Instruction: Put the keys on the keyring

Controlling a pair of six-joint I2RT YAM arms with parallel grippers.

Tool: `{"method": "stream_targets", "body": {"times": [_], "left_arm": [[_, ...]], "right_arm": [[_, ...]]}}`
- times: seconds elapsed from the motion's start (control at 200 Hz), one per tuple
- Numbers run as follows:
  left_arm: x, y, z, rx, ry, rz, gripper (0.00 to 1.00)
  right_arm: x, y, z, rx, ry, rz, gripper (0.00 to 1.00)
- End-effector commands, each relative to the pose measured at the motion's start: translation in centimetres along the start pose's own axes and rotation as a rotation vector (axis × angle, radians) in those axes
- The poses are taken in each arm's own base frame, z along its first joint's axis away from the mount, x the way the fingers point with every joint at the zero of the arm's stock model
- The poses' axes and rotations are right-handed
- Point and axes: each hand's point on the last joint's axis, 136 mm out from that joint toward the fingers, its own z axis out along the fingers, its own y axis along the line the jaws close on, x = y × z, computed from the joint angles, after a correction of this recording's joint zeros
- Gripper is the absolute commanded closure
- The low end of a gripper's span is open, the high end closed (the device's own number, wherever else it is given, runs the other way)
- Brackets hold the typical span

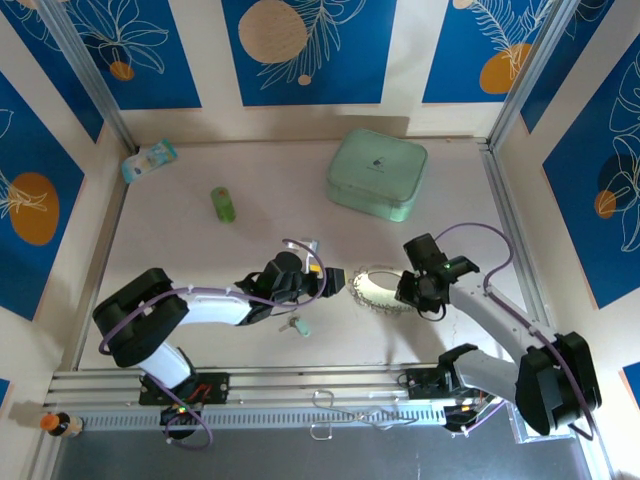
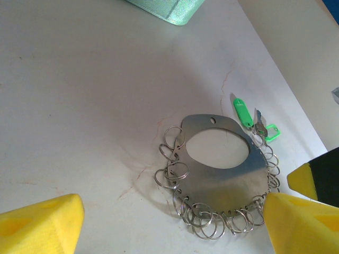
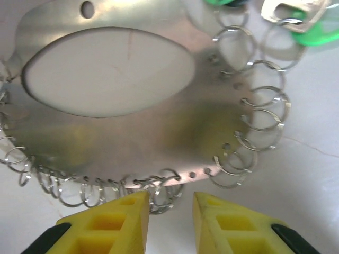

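The keyring (image 2: 222,169) is a flat silvery oval plate with a large hole and many small split rings along its edge; it lies flat on the table (image 1: 180,240). My left gripper (image 2: 169,227) is open wide just short of it, with its right fingertip (image 2: 302,222) over the ring's edge. My right gripper (image 3: 169,211) is open with a narrow gap at the opposite edge of the keyring (image 3: 132,137), a small split ring lying just ahead of its fingertips. Green-headed keys (image 2: 242,111) (image 3: 312,26) hang at the plate's far edge. Another small key (image 1: 297,324) lies loose on the table near the left arm.
A mint-green rounded case (image 1: 377,172) sits at the back centre. An upright green cylinder (image 1: 222,204) stands back left, and a small packet (image 1: 150,160) lies in the back left corner. Metal frame rails run along the table's sides.
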Motion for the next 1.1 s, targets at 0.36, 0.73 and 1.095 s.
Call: {"method": "stream_targets", "body": {"times": [0.36,0.73,1.095], "left_arm": [[0.6,0.5,-0.8,-0.035,0.018,-0.009,0.13],[0.7,1.3,-2.5,-0.073,0.004,-0.017,0.13],[0.3,1.0,-2.4,-0.069,0.002,-0.006,0.13]], "right_arm": [[-4.7,10.9,1.9,-0.219,0.061,-0.425,0.71],[-7.2,11.6,5.1,-0.162,0.143,-0.526,0.71],[-6.3,11.8,6.1,-0.198,0.216,-0.542,0.71]]}}
